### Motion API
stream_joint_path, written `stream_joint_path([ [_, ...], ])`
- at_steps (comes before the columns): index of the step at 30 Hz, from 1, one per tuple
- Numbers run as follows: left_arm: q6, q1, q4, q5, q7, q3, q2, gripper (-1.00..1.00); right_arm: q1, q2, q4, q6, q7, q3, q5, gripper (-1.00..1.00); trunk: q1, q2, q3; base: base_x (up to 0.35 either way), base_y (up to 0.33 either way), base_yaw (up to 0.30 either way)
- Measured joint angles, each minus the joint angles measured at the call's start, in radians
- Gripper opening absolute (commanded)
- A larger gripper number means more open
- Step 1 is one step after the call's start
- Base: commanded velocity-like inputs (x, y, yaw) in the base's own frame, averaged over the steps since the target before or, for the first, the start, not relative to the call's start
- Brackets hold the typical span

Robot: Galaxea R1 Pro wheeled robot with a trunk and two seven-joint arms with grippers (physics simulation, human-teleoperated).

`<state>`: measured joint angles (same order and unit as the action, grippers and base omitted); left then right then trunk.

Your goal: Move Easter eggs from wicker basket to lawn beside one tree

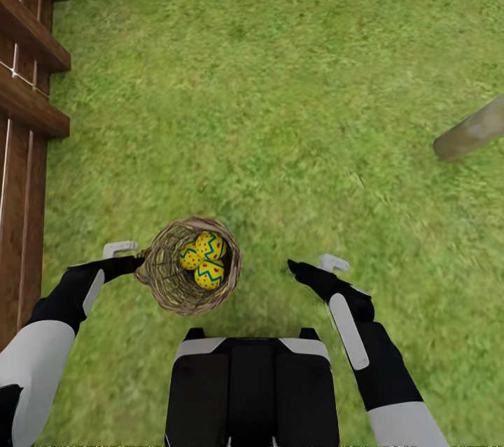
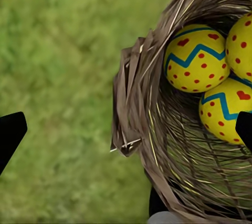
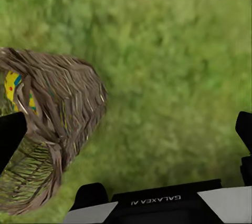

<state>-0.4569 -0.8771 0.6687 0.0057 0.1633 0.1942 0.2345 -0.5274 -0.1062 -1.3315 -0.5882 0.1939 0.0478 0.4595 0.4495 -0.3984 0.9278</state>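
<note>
Eggs [image 1: 203, 259], all three, sit bunched inside the wicker basket [image 1: 162, 284] on the lawn [image 1: 294, 97], just before the robot's base. Left tool [image 1: 137, 259] hangs at the basket's rim with fingers spread, apparently lined up to reach in. Right tool [image 1: 306, 266] hovers apart over grass, spread and empty. A pale tree trunk [image 1: 470, 131] stands well off.

Open lawn [image 1: 294, 104] — fence [image 1: 24, 118] leftward

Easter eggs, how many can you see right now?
3, clustered inside the wicker basket on the lawn: one toward the far side, one on the robot's left, one nearest the robot.
</note>
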Motion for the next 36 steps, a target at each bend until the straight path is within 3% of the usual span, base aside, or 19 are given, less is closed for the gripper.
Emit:
stream_joint_path([
  [2,0.000,0.000,0.000,0.000,0.000,0.000,-0.001,1.00,0.000,0.024,-0.001,-0.009,-0.069,-0.030,0.056,1.00,0.000,0.000,0.003,0.000,0.000,0.000],
  [3,0.000,0.000,0.000,0.000,0.000,0.000,-0.003,1.00,0.000,0.052,0.001,-0.019,-0.134,-0.058,0.106,1.00,0.000,0.000,0.005,0.000,0.000,0.000],
  [5,0.000,0.000,0.000,0.000,0.000,0.000,-0.003,1.00,0.000,0.086,0.003,-0.027,-0.187,-0.084,0.147,1.00,0.000,0.000,0.008,0.000,0.000,0.000],
  [8,0.000,0.000,0.000,0.000,0.000,0.000,-0.001,1.00,0.000,0.148,0.012,-0.035,-0.253,-0.130,0.185,1.00,0.000,0.000,0.013,0.000,0.000,0.000],
  [10,0.000,0.000,0.002,0.000,0.000,0.000,0.000,1.00,0.000,0.164,0.017,-0.037,-0.280,-0.142,0.193,1.00,0.000,0.000,0.017,0.000,0.000,0.000],
  [15,0.000,0.000,0.003,0.000,0.000,0.000,-0.001,1.00,0.000,0.173,0.020,-0.038,-0.299,-0.149,0.197,1.00,0.000,0.000,0.025,0.000,0.000,0.000],
  [36,0.019,0.000,0.003,0.000,0.003,-0.003,-0.004,1.00,0.000,0.162,0.027,-0.034,-0.302,-0.140,0.195,1.00,0.000,0.000,0.060,0.000,0.000,0.000],
])
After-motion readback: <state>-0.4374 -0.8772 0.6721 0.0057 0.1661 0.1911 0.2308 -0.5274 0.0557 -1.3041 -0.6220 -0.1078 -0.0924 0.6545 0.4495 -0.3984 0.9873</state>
